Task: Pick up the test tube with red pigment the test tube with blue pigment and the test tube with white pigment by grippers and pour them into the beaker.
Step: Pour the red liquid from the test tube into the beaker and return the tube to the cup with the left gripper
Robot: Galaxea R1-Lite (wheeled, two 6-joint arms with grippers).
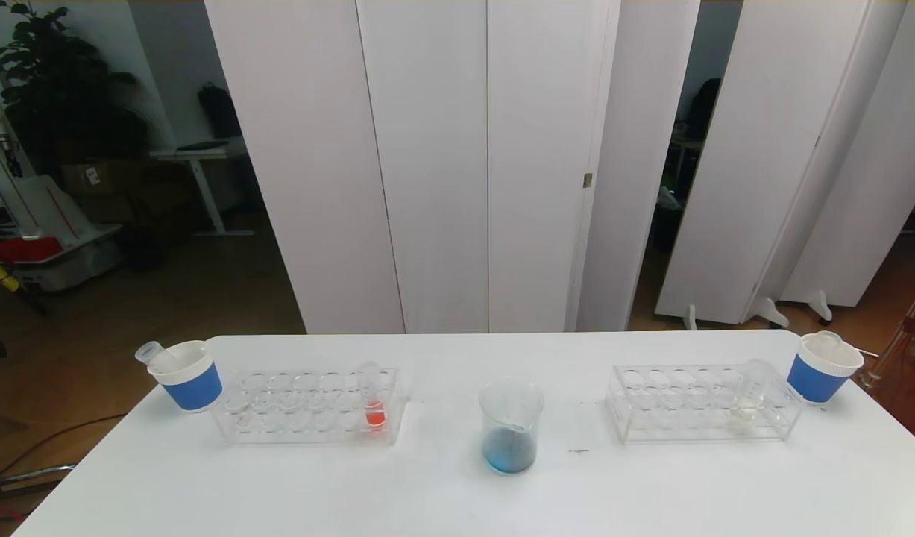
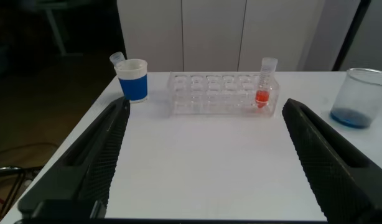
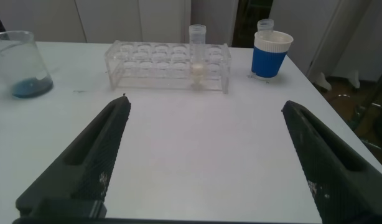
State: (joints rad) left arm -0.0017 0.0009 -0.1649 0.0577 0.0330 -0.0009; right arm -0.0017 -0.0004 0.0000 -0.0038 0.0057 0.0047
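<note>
— What colours do you see on the desk (image 1: 442, 492)?
— The desk is white. The beaker (image 1: 510, 425) is clear, with blue at its bottom. The two racks are clear; the tube (image 1: 372, 403) in the left rack (image 1: 308, 406) holds red-orange, the test tube with white pigment (image 1: 748, 399) pale cream.
— And near the far corners?
— Two blue cups with white rims. My left claw (image 2: 203, 149) and right claw (image 3: 203, 149) are black.

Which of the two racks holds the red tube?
The left rack, beside the left blue cup: its tube holds red liquid, while the right rack's tube holds pale whitish liquid.
</note>
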